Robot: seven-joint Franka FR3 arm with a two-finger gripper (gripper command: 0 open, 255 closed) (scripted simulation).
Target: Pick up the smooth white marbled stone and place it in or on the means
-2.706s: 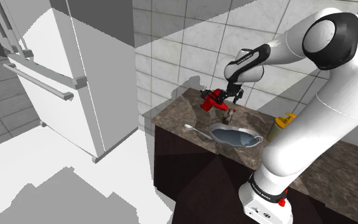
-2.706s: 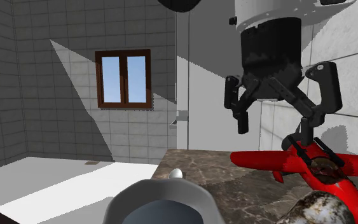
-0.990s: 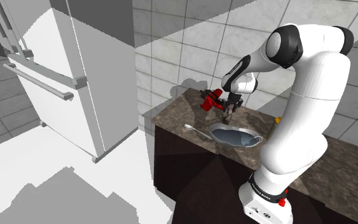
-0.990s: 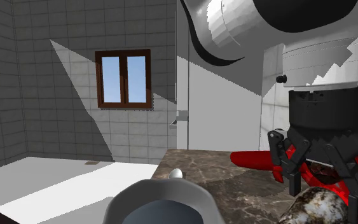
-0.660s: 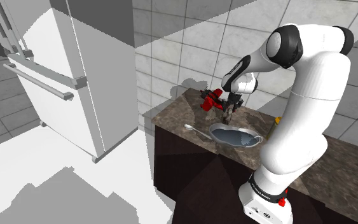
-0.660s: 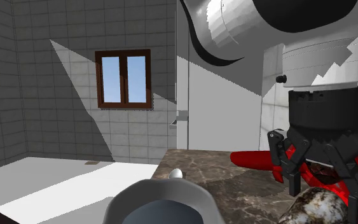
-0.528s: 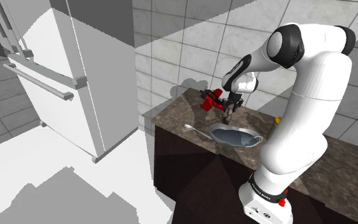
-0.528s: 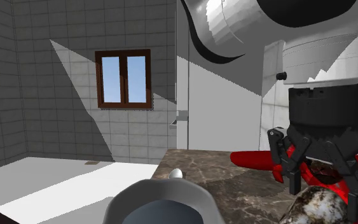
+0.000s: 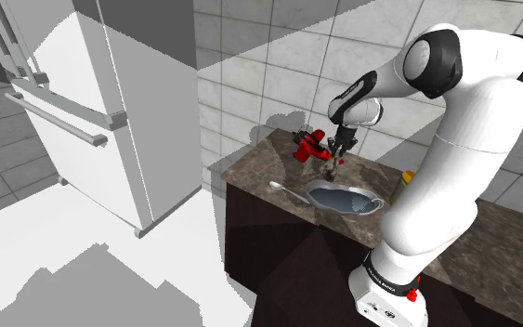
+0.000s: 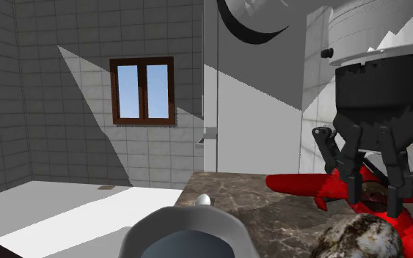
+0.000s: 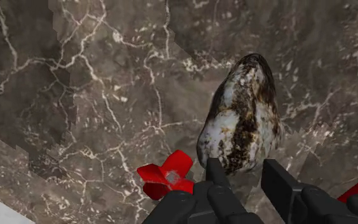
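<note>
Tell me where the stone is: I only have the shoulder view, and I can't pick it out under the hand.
Observer: The wrist view has the stone just ahead of the gripper. It is egg-shaped, white mottled with dark brown, seen against the marbled counter.
Operator: And that red thing?
Observer: A red toy plane. The second exterior view shows it lying on the counter behind the stone.
Operator: Is the gripper low?
Observer: In that view it hangs close over the stone.
</note>
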